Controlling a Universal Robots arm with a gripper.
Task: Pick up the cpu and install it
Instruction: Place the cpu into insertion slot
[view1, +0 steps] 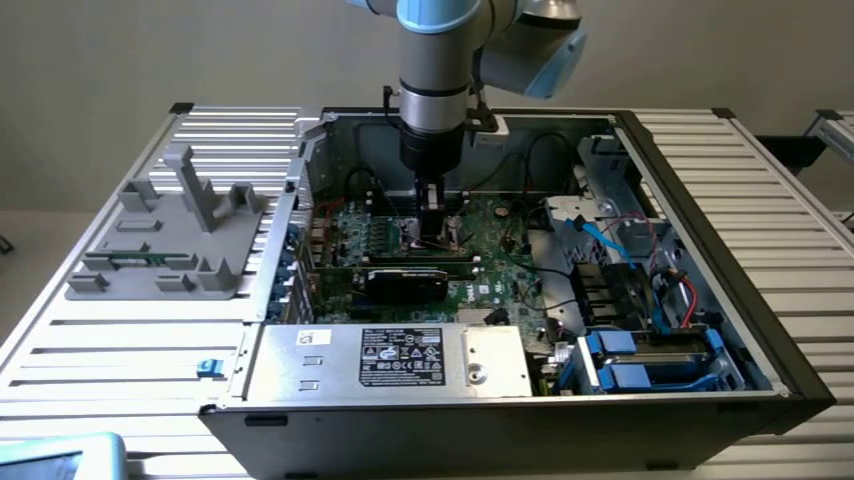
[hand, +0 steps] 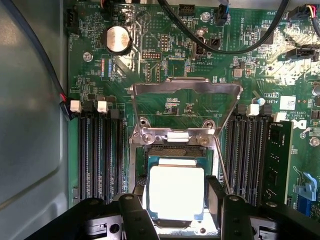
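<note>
**Hidden or unclear**
- The edge of the cpu (hand: 176, 192) nearest the jaws' black mounting is not covered by it.
- Whether the chip sits down in the socket (hand: 172, 151) or just above it cannot be told.
- The metal top is glared to near white, so no marking on it can be made out.

**Writing**
- The motherboard (hand: 150, 30) carries fine white print, too small to read.
- Larger white letters near the memory module (hand: 280, 160) are cut off.
- The black label (view1: 400, 357) on the silver box (view1: 487, 360) has white text and symbols – illegible.

**Task item**
- The cpu is a flat square chip with a pale metal top and a thin green-dark rim.
- It lies directly between the jaws and over the socket.
- The jaws are pressed to two opposite edges of it, pinching it.

**Around the jaws**
- Just beyond the jaws, the silver load plate (hand: 185, 87) stands hinged open.
- Banks of memory slots (hand: 97, 150) flank the jaws on both sides.
- Farther beyond are a coin cell (hand: 118, 39) and black cables (hand: 220, 47).

**Setting**
- The arm (view1: 434, 90) reaches straight down into the open computer case (view1: 787, 370), which is on a slatted bench (view1: 134, 350).
- A black card (view1: 407, 280) lies just in front of the jaws.
- A grey fixture (view1: 174, 230) stands well apart, outside the case.
</note>
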